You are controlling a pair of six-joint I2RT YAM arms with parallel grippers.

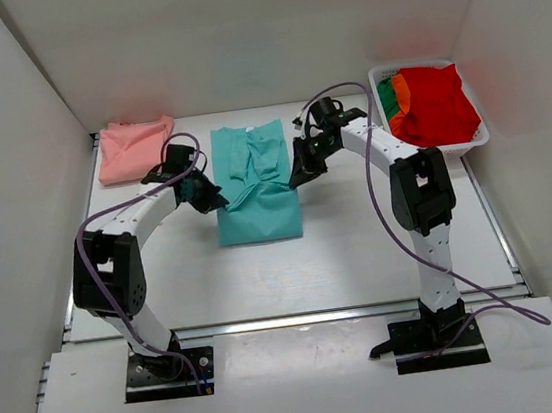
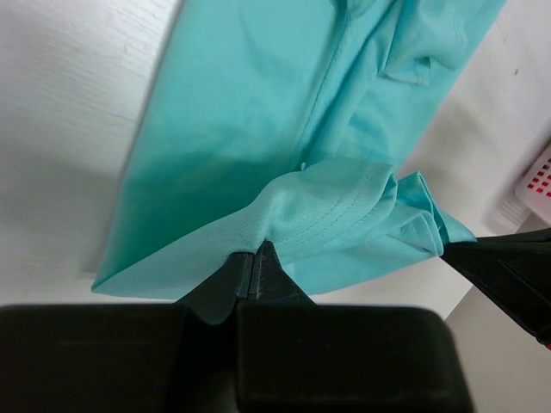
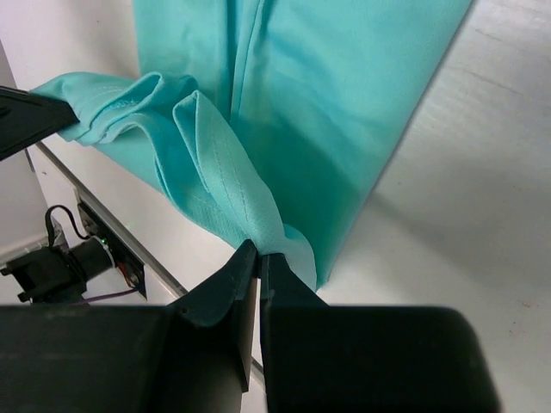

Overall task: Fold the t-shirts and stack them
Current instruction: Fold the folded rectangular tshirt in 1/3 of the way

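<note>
The teal t-shirt (image 1: pixel 256 184) lies on the table's middle, folded into a long strip. My left gripper (image 1: pixel 211 198) is shut on its left edge (image 2: pixel 327 215). My right gripper (image 1: pixel 300 174) is shut on its right edge (image 3: pixel 228 189). Both hold a fold of cloth lifted a little over the shirt's middle. A salmon pink t-shirt (image 1: pixel 132 150) lies folded at the back left. A red t-shirt (image 1: pixel 435 103), with green (image 1: pixel 387 98) and orange cloth showing at its left, sits in the white basket (image 1: pixel 481 131) at the back right.
White walls close in the table on the left, back and right. The basket's corner (image 2: pixel 538 181) shows at the right edge of the left wrist view. The table's front rail (image 1: pixel 300 317) runs before the arm bases.
</note>
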